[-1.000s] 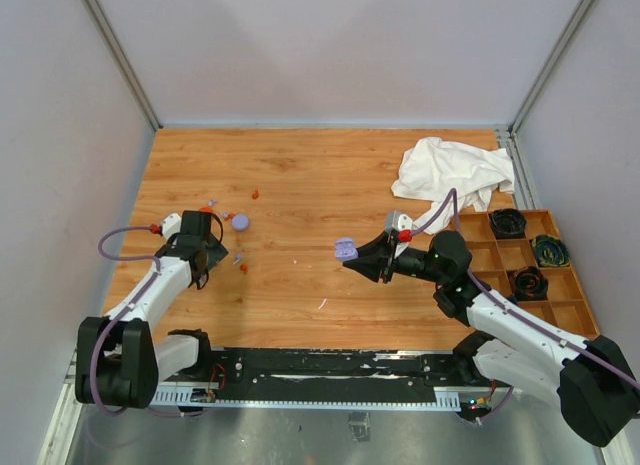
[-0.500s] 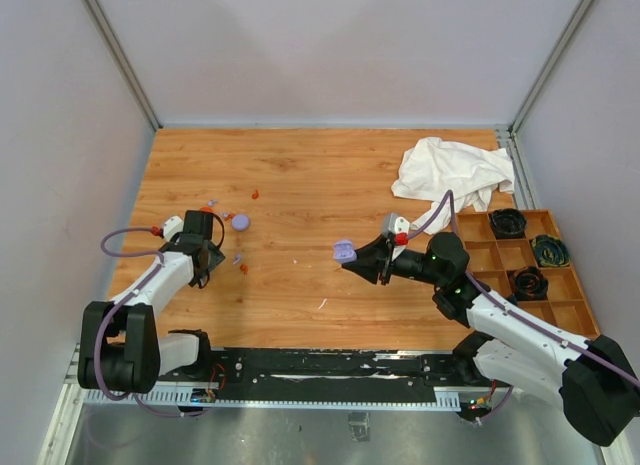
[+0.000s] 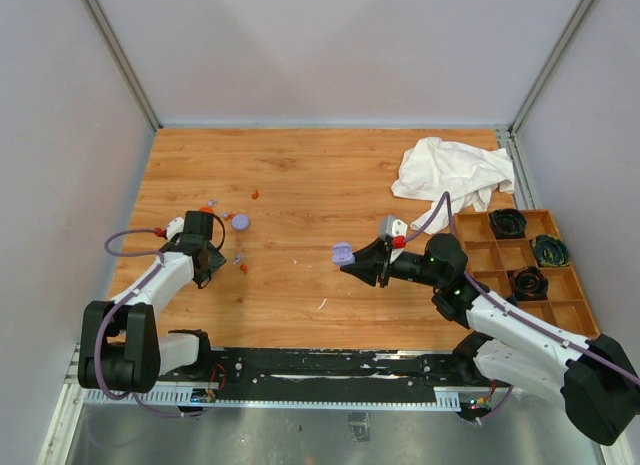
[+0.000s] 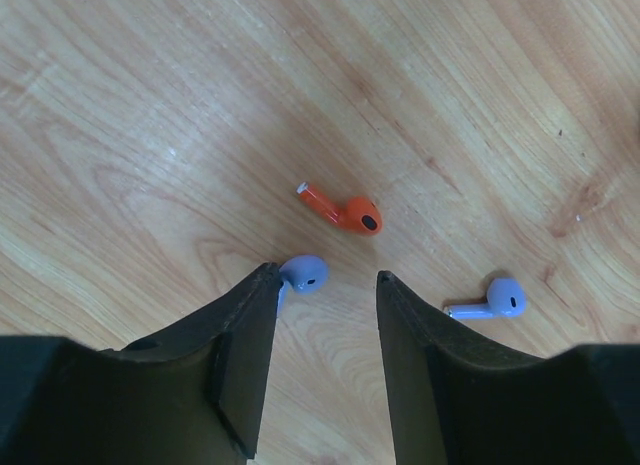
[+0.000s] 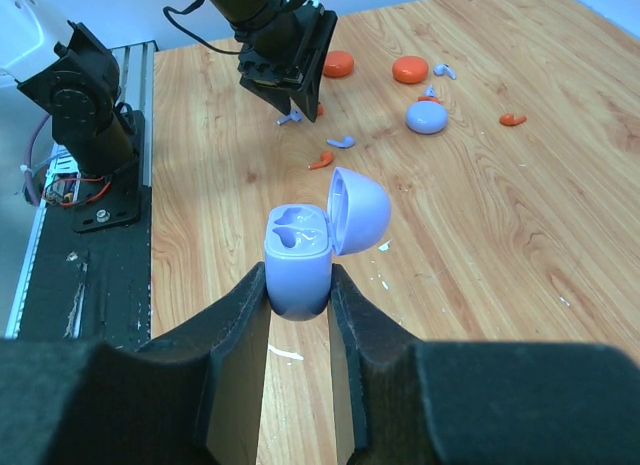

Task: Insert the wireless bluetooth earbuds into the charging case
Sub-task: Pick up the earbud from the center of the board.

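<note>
Three earbuds lie on the wood in the left wrist view. A lavender earbud (image 4: 303, 273) touches the tip of my left gripper's (image 4: 325, 280) left finger. An orange-red earbud (image 4: 345, 211) lies just ahead of it, and another lavender earbud (image 4: 495, 299) lies to the right. The left jaws stand apart with the first lavender earbud between them. My right gripper (image 5: 300, 285) is shut on the lavender charging case (image 5: 298, 255). It holds the case above the table with the lid (image 5: 358, 210) open and both sockets empty. From above, the case (image 3: 343, 253) hangs near the table's middle.
A lavender disc (image 3: 240, 222) and two orange-red discs (image 5: 338, 63) lie behind the left gripper, with more small earbuds (image 5: 512, 118) near them. A white cloth (image 3: 450, 170) is at the back right. An orange tray (image 3: 572, 297) holding black coils sits on the right.
The left jaws have narrowed over the earbuds. The right arm has carried the case slightly to the left.
</note>
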{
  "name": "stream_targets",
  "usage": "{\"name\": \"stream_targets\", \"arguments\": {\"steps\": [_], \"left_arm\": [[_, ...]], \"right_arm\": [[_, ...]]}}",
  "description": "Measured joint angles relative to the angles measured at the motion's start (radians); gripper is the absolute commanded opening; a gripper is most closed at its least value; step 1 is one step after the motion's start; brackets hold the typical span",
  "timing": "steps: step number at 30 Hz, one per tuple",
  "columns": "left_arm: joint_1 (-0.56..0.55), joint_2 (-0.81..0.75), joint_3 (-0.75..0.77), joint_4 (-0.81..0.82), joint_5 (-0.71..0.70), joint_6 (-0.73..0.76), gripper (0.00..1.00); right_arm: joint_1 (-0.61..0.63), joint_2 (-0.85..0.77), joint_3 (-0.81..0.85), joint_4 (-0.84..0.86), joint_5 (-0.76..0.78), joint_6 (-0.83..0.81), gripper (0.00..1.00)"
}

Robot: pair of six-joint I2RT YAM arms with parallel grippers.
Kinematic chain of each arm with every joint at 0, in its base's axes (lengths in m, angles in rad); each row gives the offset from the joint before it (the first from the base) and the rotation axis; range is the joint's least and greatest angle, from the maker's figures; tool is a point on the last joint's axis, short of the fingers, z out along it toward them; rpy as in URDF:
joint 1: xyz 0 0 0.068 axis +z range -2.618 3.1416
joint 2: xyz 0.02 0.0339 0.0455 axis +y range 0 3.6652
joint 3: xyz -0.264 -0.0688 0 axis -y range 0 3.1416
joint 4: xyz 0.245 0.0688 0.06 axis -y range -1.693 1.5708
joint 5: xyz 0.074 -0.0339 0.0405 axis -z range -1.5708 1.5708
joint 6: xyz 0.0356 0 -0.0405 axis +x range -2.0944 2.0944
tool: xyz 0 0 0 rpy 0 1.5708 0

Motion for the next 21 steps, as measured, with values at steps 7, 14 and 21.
{"name": "stream_targets", "arguments": {"steps": [7,14,21], "left_arm": [[0.0,0.006,0.0,0.006,0.025,0.001,0.43],[0.0,0.049,0.022,-0.008,0.013,0.014,0.41],[0.0,0.103,0.062,-0.029,0.006,0.039,0.33]], "right_arm": [[0.0,-0.006,0.0,-0.005,0.003,-0.007,0.08],[0.0,-0.006,0.0,-0.005,0.005,-0.008,0.08],[0.0,-0.006,0.0,-0.008,0.01,-0.01,0.08]]}}
